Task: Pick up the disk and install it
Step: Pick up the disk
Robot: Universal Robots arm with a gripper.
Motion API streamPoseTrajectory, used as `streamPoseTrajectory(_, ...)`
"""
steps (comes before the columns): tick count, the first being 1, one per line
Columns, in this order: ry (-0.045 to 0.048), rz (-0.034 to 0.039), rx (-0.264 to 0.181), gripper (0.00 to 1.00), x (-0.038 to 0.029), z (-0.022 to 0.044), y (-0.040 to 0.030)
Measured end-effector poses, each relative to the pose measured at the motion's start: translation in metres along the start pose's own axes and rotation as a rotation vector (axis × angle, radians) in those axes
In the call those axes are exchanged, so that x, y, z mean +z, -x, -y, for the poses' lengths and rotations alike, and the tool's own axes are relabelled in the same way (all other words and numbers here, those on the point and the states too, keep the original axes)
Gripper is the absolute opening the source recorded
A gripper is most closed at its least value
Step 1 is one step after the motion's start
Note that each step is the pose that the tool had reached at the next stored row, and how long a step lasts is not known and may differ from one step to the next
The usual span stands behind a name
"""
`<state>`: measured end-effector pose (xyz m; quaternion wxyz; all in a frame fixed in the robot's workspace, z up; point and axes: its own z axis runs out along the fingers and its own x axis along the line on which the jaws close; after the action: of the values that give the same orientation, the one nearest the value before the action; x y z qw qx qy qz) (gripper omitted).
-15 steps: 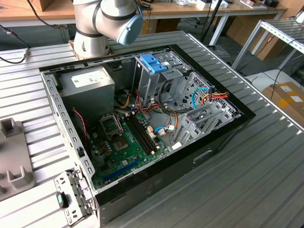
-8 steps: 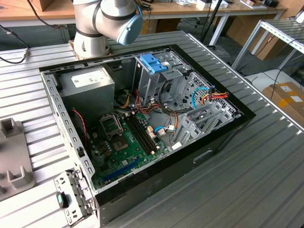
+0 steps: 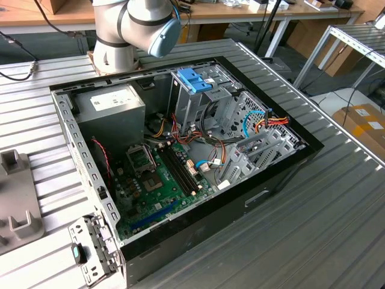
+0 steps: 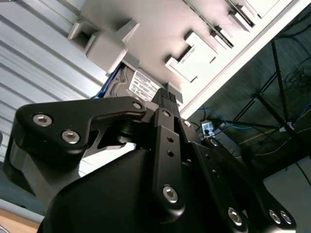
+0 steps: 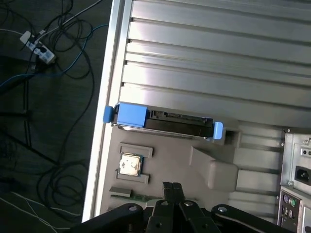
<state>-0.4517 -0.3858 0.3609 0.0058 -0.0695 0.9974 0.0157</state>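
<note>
At the exterior view's left, a grey moulded tray [image 3: 13, 201] lies on the ribbed bench [image 3: 337, 229]. To its right sits the open computer case [image 3: 72, 138], with the arm's base [image 3: 114, 54] beyond it. In the first wrist view the disk [image 5: 175, 123] stands on edge in the tray, near the bench's edge. The claw [image 5: 172, 187] hovers apart from it, fingertips pressed together, holding nothing.

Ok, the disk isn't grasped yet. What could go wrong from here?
1. The disk sits in the grey tray right by the table edge. A glancing touch from the shut gripper might tip it toward the floor.
2. A chip sits in the tray close to the gripper and could get knocked.
3. Loose cables crowd the open computer case and may snag the disk.
</note>
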Motion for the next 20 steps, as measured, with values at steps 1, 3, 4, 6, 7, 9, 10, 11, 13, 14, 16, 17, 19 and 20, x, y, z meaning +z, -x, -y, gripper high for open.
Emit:
streamPoseTrajectory(1, 0.0, -0.0003, -0.009, 0.1, 0.0, 0.0, 0.0)
streamPoseTrajectory(3, 0.0, -0.0008, -0.024, 0.1, 0.0, 0.0, 0.0)
streamPoseTrajectory(4, 0.0001, -0.001, -0.031, 0.1, 0.0, 0.0, 0.0)
streamPoseTrajectory(6, 0.0001, -0.0015, -0.046, 0.1, 0.0, 0.0, 0.0)
streamPoseTrajectory(7, 0.0, -0.0018, -0.054, 0.1, 0.0, 0.0, 0.0)
streamPoseTrajectory(9, -0.0001, -0.0024, -0.07, 0.1, 0.0, 0.0, 0.0)
streamPoseTrajectory(10, -0.0001, -0.0026, -0.077, 0.1, 0.0, 0.0, 0.0)
streamPoseTrajectory(11, -0.0001, -0.0029, -0.089, 0.1, 0.0, 0.0, 0.0)
streamPoseTrajectory(13, -0.0002, -0.0033, -0.102, 0.1, 0.0, 0.0, 0.0)
streamPoseTrajectory(14, -0.0003, -0.0037, -0.111, 0.1, 0.0, 0.0, 0.0)
streamPoseTrajectory(16, -0.0004, -0.0042, -0.127, 0.1, 0.0, 0.0, 0.0)
streamPoseTrajectory(17, -0.0004, -0.0044, -0.133, 0.1, 0.0, 0.0, 0.0)
streamPoseTrajectory(19, -0.0005, -0.0049, -0.147, 0.1, 0.0, 0.0, 0.0)
streamPoseTrajectory(20, -0.0006, -0.0052, -0.157, 0.1, 0.0, 0.0, 0.0)
